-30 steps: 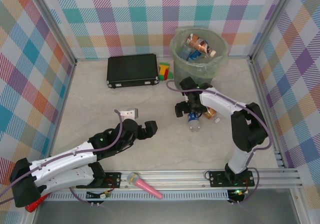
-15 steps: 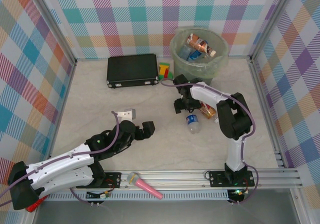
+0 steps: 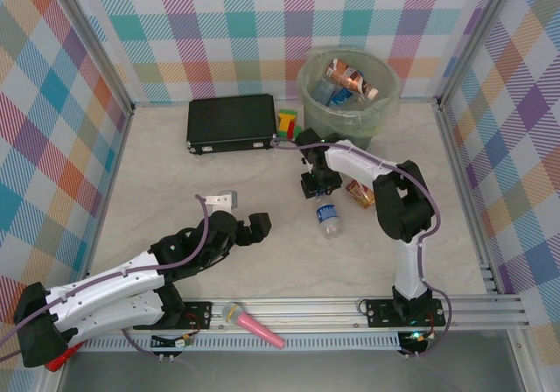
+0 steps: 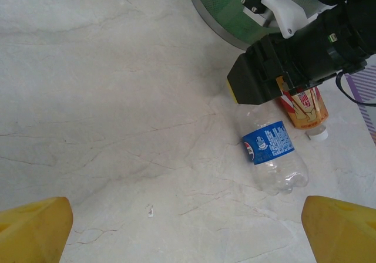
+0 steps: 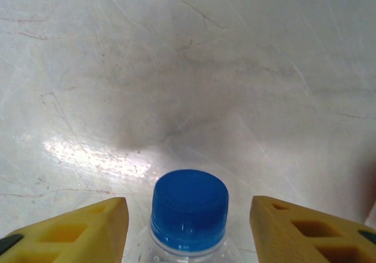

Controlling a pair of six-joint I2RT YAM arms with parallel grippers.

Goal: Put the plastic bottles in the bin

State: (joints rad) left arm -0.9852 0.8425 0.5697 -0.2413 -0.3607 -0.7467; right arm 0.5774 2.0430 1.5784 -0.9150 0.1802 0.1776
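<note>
A clear plastic bottle with a blue label and blue cap lies on the table in front of the bin. My right gripper is at its cap end. In the right wrist view the blue cap sits between the yellow fingers of the right gripper, with a gap on each side. A crushed copper-brown labelled bottle lies just right of it. More bottles lie inside the bin. My left gripper is open over bare table, left of the clear bottle.
A flat black case lies at the back left of the bin, with coloured blocks beside it. A small white piece is part of the left arm. A pink stick rests on the front rail. A loose white cap lies by the brown bottle.
My right gripper has moved left and back, and its fingers have come closer together around the blue cap. The clear bottle shifted a little left. The left arm barely moved.
</note>
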